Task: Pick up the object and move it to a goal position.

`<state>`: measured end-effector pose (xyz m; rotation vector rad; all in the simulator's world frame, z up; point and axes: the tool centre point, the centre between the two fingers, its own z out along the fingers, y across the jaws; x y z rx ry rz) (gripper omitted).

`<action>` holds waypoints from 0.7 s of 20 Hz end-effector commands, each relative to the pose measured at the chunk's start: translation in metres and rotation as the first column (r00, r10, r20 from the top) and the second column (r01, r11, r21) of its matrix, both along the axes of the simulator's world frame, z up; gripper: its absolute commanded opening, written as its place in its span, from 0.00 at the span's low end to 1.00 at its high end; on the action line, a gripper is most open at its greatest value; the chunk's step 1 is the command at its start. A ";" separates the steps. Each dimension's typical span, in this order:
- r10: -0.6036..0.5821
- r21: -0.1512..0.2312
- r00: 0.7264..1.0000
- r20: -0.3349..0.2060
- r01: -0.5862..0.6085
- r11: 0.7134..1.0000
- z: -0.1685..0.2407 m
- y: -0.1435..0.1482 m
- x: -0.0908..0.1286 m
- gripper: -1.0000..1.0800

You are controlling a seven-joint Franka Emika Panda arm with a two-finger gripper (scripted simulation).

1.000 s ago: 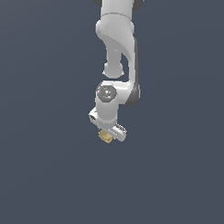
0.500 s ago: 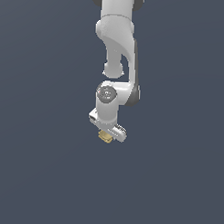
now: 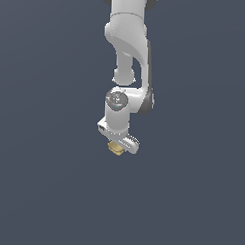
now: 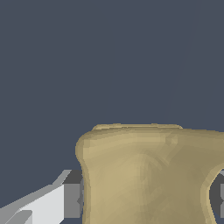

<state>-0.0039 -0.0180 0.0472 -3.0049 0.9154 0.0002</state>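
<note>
Between the fingers of the gripper (image 3: 116, 147) sits the object (image 3: 115, 148), clamped.
Wrist view: the tan piece (image 4: 148, 175) fills the space between the grey pads (image 4: 72, 200); the arm (image 3: 128, 49) hangs it over plain dark ground.

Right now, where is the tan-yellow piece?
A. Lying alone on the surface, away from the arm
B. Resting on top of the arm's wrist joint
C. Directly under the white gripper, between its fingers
C: in the exterior view the tan-yellow piece sits just under the gripper, and the wrist view shows a grey finger pad against its side.
</note>
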 end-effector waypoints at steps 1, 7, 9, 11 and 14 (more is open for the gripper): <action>0.000 0.000 1.000 0.001 0.000 1.000 0.007 0.002 -0.002 0.00; 0.000 0.001 1.000 0.001 0.000 1.000 0.036 0.009 -0.014 0.00; 0.000 0.001 1.000 0.001 0.000 1.000 0.049 0.013 -0.020 0.00; 0.000 0.001 1.000 0.001 0.000 1.000 0.064 0.017 -0.026 0.00; 0.000 0.001 1.000 0.001 0.000 1.000 0.090 0.023 -0.036 0.00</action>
